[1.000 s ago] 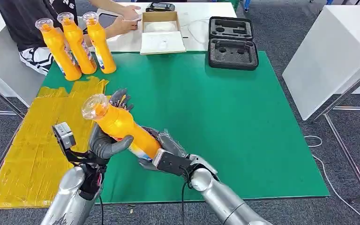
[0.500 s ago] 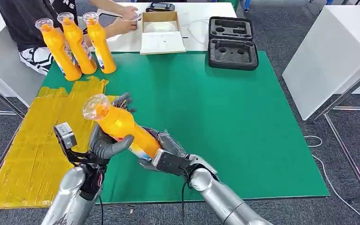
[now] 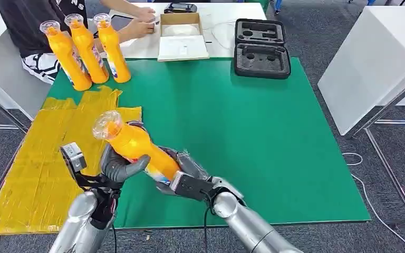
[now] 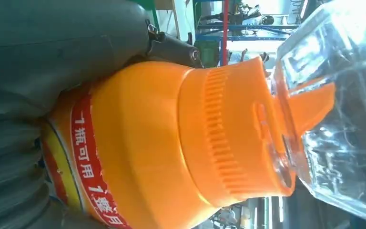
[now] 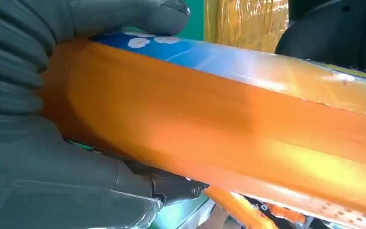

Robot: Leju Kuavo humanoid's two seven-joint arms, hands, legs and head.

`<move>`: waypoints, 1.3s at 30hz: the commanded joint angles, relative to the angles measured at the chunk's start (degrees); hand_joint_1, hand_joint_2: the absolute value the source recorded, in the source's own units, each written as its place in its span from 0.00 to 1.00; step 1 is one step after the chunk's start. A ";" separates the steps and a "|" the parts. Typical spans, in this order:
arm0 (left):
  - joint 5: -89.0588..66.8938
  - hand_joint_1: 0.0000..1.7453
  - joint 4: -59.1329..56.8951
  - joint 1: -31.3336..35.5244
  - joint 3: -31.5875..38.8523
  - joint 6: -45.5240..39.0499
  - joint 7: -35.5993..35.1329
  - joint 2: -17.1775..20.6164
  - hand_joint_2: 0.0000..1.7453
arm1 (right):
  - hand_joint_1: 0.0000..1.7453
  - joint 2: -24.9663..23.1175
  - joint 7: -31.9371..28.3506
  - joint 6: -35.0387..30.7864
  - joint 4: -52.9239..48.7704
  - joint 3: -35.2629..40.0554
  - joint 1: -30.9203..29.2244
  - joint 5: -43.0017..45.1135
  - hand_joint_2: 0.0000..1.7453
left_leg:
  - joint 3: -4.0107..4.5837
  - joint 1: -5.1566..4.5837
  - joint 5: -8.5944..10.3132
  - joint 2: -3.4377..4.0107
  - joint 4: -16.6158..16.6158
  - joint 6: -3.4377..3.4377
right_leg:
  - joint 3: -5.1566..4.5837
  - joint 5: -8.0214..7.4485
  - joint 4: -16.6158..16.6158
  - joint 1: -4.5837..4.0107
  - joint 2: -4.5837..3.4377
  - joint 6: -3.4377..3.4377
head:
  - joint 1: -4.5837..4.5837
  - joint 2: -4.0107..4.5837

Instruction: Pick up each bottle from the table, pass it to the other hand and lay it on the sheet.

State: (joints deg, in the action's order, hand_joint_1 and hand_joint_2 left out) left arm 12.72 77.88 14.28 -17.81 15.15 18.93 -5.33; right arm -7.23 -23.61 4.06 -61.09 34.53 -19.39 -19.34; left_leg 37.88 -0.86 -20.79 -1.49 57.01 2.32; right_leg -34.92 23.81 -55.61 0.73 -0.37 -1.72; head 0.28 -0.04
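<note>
Together, both robot hands grip one orange bottle (image 3: 135, 146), held tilted in the air above the near edge of the green counter (image 3: 242, 132), its clear cap pointing up and to the left. The left hand (image 3: 120, 163) wraps its thumb and fingers around the bottle's upper body; the right hand (image 3: 182, 171) clasps the base. Just beside it lies the yellow sheet (image 3: 42, 158). Three more orange bottles (image 3: 87, 50) stand upright at the counter's far left corner.

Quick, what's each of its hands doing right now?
Left hand: grips the orange bottle near its neck.
Right hand: holds the same bottle's lower end.
</note>
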 commanded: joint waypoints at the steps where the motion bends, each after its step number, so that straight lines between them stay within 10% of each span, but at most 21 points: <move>1: -0.11 1.00 -0.76 2.19 -0.88 -0.23 -0.59 0.45 1.00 | 1.00 2.81 0.46 -1.37 -2.79 1.24 1.51 0.46 1.00 | -0.33 0.09 -0.21 0.02 0.09 -0.20 | 0.41 0.21 0.00 -0.11 0.12 0.08 | 0.02 0.00; 22: -0.03 1.00 -1.69 2.94 -1.04 -0.52 -0.67 0.43 1.00 | 1.00 3.31 0.59 -1.81 -4.04 0.10 2.05 1.21 1.00 | -0.29 0.08 -0.16 0.04 0.06 -0.19 | 0.33 0.15 0.01 -0.09 0.10 0.08 | 0.00 0.00; 23: -0.21 1.00 -1.72 2.97 -1.01 -0.58 -0.56 0.45 1.00 | 0.62 3.19 0.35 -1.80 -4.39 -0.48 2.36 1.95 1.00 | -0.22 0.07 -0.11 0.02 0.04 -0.15 | 0.24 0.11 0.02 -0.07 0.09 0.06 | 0.02 0.00; 24: -0.50 1.00 -1.72 3.09 -0.97 -0.68 -0.41 0.46 1.00 | 0.00 3.20 0.13 -1.09 -4.74 -1.37 2.64 3.53 1.00 | -0.32 0.09 -0.17 0.05 0.07 -0.20 | 0.35 0.16 0.01 -0.10 0.10 0.08 | 0.00 0.00; 34: -2.85 1.00 -2.93 5.50 1.86 -2.82 0.39 1.39 1.00 | 0.00 9.08 -0.43 7.51 -14.14 -7.24 3.82 12.01 1.00 | -0.43 0.10 -0.29 0.10 0.19 -0.26 | 0.51 0.27 -0.07 -0.12 0.10 0.10 | 0.00 0.00; 35: -3.40 1.00 -3.06 5.79 1.97 -3.26 0.36 1.43 1.00 | 0.00 9.25 -0.17 8.05 -14.62 -7.56 4.00 12.63 0.00 | -0.14 0.04 -0.08 -0.01 0.05 -0.13 | 0.19 0.08 0.00 -0.04 0.11 0.04 | 0.02 0.00; 39: -10.62 1.00 -4.69 7.79 5.06 -8.34 1.16 2.43 1.00 | 0.00 11.65 1.12 14.20 -21.71 -13.30 9.24 17.65 0.00 | -0.36 0.09 -0.17 -0.20 0.11 -0.22 | 0.48 0.25 -0.02 -0.10 0.37 0.09 | 0.00 0.00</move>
State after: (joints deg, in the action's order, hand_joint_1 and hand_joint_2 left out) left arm 7.73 78.23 16.95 -16.92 10.24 19.41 -4.92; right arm -0.38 -23.74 13.25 -73.82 28.51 -14.65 -5.06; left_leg 37.87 -0.87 -20.77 -1.50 57.03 2.34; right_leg -34.92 23.79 -55.60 0.75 -0.37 -1.73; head 0.28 -0.04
